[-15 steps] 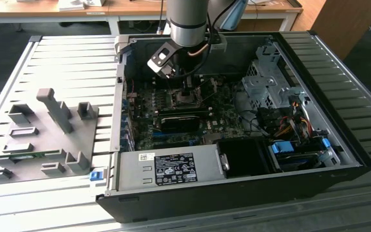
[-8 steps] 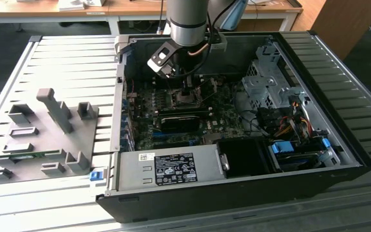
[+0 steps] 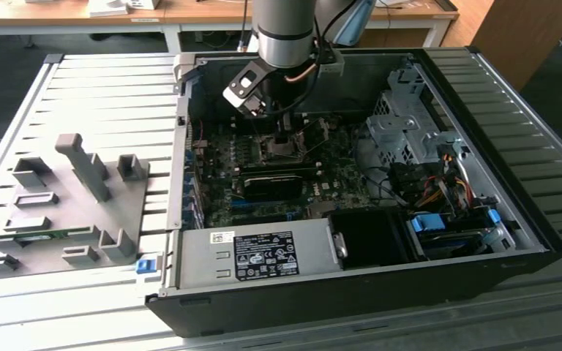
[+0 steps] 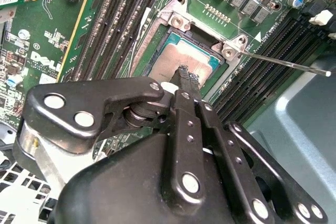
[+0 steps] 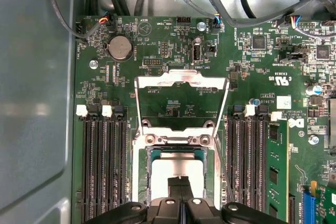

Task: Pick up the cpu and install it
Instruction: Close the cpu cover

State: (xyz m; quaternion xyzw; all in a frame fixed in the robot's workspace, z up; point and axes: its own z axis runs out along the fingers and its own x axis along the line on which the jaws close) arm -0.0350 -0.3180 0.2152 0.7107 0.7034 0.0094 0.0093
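- Exterior view: my arm [image 3: 286, 36] reaches down into the open computer case [image 3: 359, 300] on the desk [image 3: 85, 80]. The grey tray [image 3: 115, 212] lies well apart, toward the exterior view's left.
- Second wrist view: the fingers [image 4: 184, 77] are pressed together with no gap and grip nothing. Their tips sit on or just above the cpu [image 4: 170, 59], which lies inside the socket frame [image 4: 178, 19]. I judge the seating step is in hand.
- First wrist view: the load plate [image 5: 181, 80] is flipped back, and the cpu [image 5: 176, 163] sits square within the frame's edges. Memory slots [image 5: 102, 166] flank both sides, so I judge any move calls for a straight lift.
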